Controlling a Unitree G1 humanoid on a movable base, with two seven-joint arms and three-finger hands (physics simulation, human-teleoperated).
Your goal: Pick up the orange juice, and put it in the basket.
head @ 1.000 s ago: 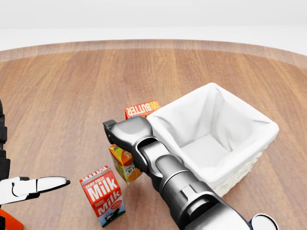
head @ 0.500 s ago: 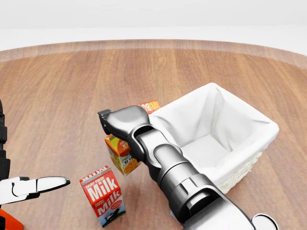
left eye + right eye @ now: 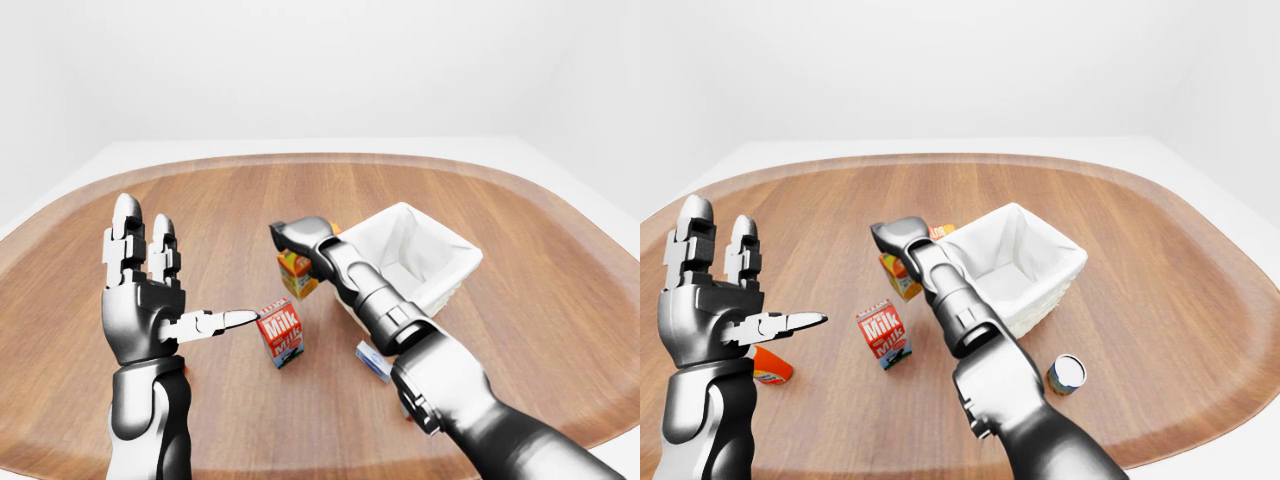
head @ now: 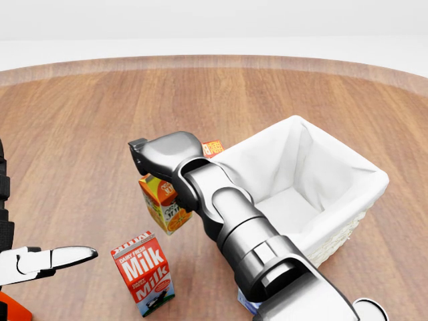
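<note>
— Where is the orange juice carton [image 4: 162,202]?
— Under the right hand [image 4: 164,157], tilted, just left of the white cloth-lined wicker basket [image 4: 348,217] in the head view. The hand covers its top; whether the fingers are clenched on it I cannot tell.
— The left hand [image 3: 140,300]?
— Raised, fingers [image 3: 126,232] spread and released, holding nothing. A red milk carton [image 4: 144,271] stands on the wooden surface [image 4: 80,134] near it.

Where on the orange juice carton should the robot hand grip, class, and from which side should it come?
Judging by its pose, grip the orange juice carton across its flat side panels, below the sloped top. It is tilted, and the basket blocks the head view's right, so coming from above suits it. The right robot hand is already over its top.
</note>
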